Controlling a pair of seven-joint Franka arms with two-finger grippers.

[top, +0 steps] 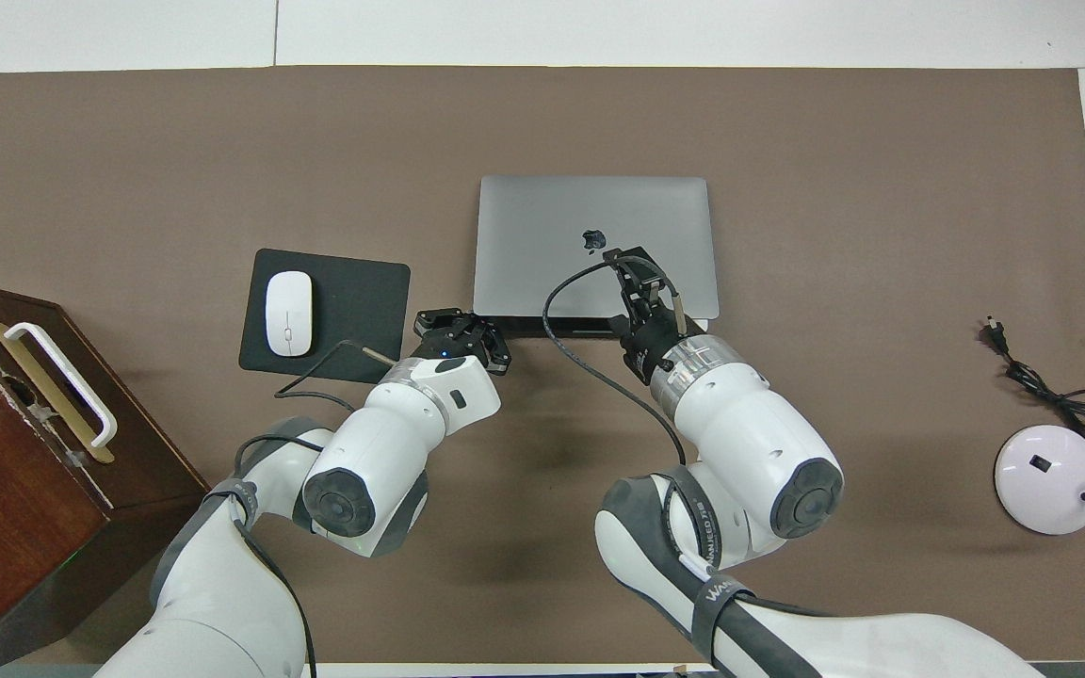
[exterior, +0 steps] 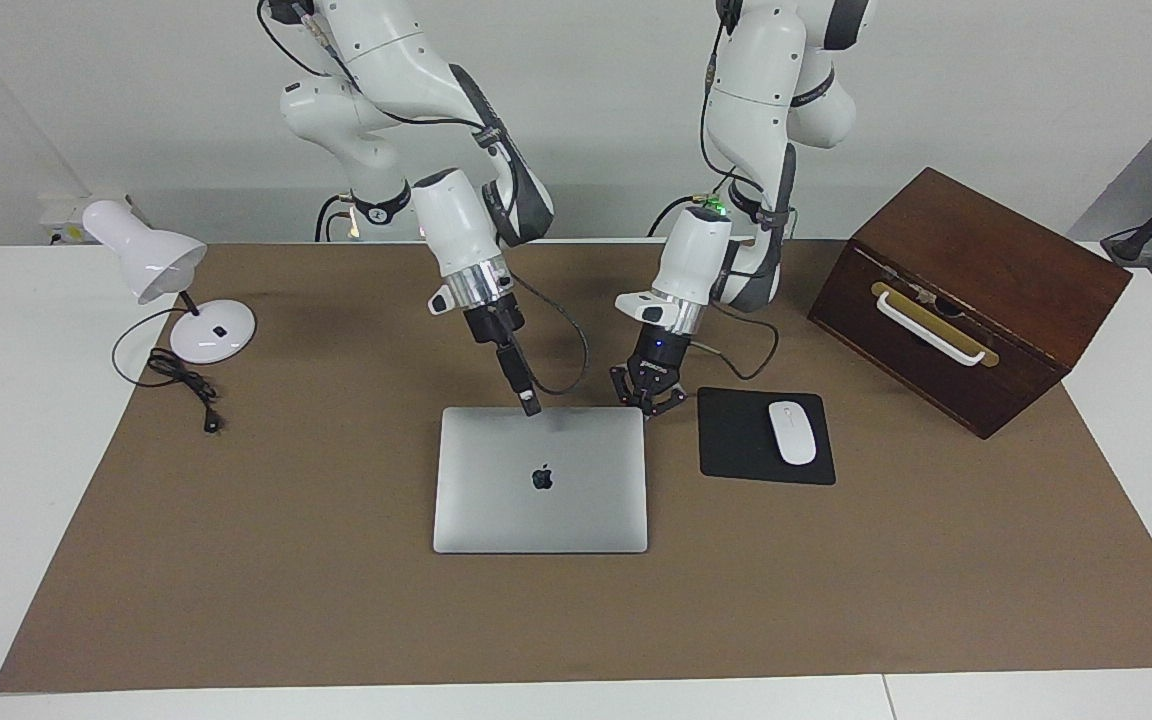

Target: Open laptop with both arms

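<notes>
Left tool (exterior: 649,405) is pinched shut, holding nothing, low at the laptop (exterior: 541,480) corner beside the mouse pad (exterior: 766,437). Right tool (exterior: 530,404) tip hovers over the partly raised lid; can't tell its opening. Laptop sits mid-bench (exterior: 336,560), open room around.

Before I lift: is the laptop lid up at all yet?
Yes. The laptop lies partly open on the mat, logo up.

Matt metal laptop (exterior: 540,480), wooden box (exterior: 971,295)
</notes>
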